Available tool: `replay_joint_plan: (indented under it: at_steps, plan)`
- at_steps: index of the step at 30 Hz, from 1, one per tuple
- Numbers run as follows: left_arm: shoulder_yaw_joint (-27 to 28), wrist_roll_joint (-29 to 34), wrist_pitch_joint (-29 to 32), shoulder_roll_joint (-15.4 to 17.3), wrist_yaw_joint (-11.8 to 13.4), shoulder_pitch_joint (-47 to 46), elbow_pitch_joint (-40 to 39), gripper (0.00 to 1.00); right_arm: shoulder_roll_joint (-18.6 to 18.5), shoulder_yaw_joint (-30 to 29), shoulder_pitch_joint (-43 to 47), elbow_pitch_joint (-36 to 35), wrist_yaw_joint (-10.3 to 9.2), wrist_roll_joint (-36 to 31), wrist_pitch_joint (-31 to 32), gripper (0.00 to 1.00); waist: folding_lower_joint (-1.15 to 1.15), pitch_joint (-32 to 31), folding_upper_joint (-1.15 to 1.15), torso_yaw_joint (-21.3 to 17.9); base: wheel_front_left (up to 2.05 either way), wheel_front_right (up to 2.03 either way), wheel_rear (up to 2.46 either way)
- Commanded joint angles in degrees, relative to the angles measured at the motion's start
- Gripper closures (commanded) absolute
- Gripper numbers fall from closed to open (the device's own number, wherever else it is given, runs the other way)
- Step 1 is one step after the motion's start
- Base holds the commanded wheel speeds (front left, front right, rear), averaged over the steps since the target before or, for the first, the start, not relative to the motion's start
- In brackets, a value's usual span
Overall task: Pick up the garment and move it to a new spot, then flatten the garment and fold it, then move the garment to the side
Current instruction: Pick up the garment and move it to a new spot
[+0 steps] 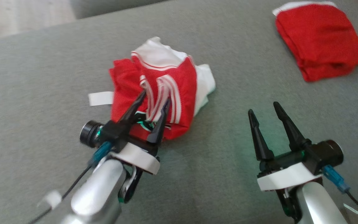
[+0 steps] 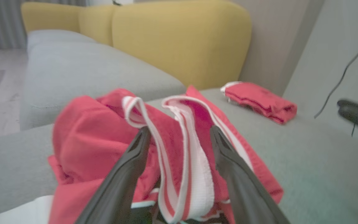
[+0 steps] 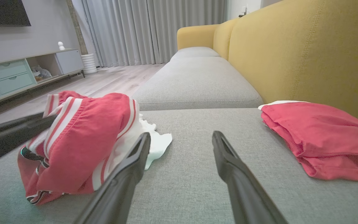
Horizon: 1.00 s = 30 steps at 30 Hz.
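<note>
Mid-frame, the garment (image 1: 179, 77) is straddled by the spread left gripper (image 1: 155, 95), which has let go and is drawing away; right gripper (image 1: 263, 107) held spread, lower right.

My left gripper (image 1: 155, 96) straddles a striped fold of the crumpled red-and-white garment (image 1: 182, 77). Right gripper (image 1: 263, 107) hangs spread over the grey cushion (image 1: 42, 77), with a folded red cloth (image 1: 318, 40) in the far right corner.

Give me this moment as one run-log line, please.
stage: withdrawal after release | left tool: open, astride striped fold of crumpled garment | right tool: open, above sofa seat | folded red garment: far right
</note>
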Motion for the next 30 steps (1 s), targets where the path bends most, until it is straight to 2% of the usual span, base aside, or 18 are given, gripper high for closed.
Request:
replay_joint_plan:
  at_steps: [1, 6, 12, 15, 21, 25, 30]
  plan:
    - [5.6, 0.8, -0.6, -0.3, 1.1, 2.7, -4.8, 0.00, 0.3, 0.5, 0.0, -1.2, -0.06, 0.2, 0.0, 0.00, 0.00, -3.2, 0.00, 3.7, 0.00, 0.00, 0.00]
    - [17.5, 4.9, -0.6, -2.9, 2.0, 13.4, -13.4, 0.00, 0.3, -1.0, 2.7, 0.0, -0.06, 0.4, 0.0, 0.00, 0.00, -8.7, 0.00, 9.1, 0.00, 0.00, 0.00]
    - [27.5, 10.6, -0.6, -5.3, 2.0, 25.3, -19.4, 0.00, 0.3, -2.8, 5.8, 1.1, -0.06, 2.1, 0.0, 0.00, 0.00, -13.6, 0.00, 13.1, 0.00, 0.00, 0.00]
    - [29.7, 12.2, -0.6, -5.9, 1.8, 28.3, -21.3, 0.00, 0.3, -3.2, 6.6, 1.2, -0.06, 2.7, 0.0, 0.00, 0.00, -14.5, 0.00, 14.1, 0.00, 0.00, 0.00]
    - [33.2, 14.5, -0.6, -7.2, -1.0, 35.3, -24.9, 0.00, 0.3, -3.5, 8.9, 1.0, -0.06, 3.5, 0.0, 0.00, 0.00, -16.3, 0.00, 15.8, 0.00, 0.00, 0.00]
    - [33.6, 17.3, -0.6, -7.4, -1.3, 37.1, -24.4, 0.00, 0.3, -3.4, 10.2, 0.8, -0.06, 3.7, 0.0, 0.00, 0.00, -16.8, 0.00, 16.4, 0.00, 0.00, 0.00]
    - [34.1, 19.5, -0.6, -7.5, -0.4, 37.6, -23.7, 0.00, 0.3, -3.3, 11.0, 1.1, -0.06, 4.2, 0.0, 0.00, 0.00, -17.0, 0.00, 16.5, 0.00, 0.00, 0.00]
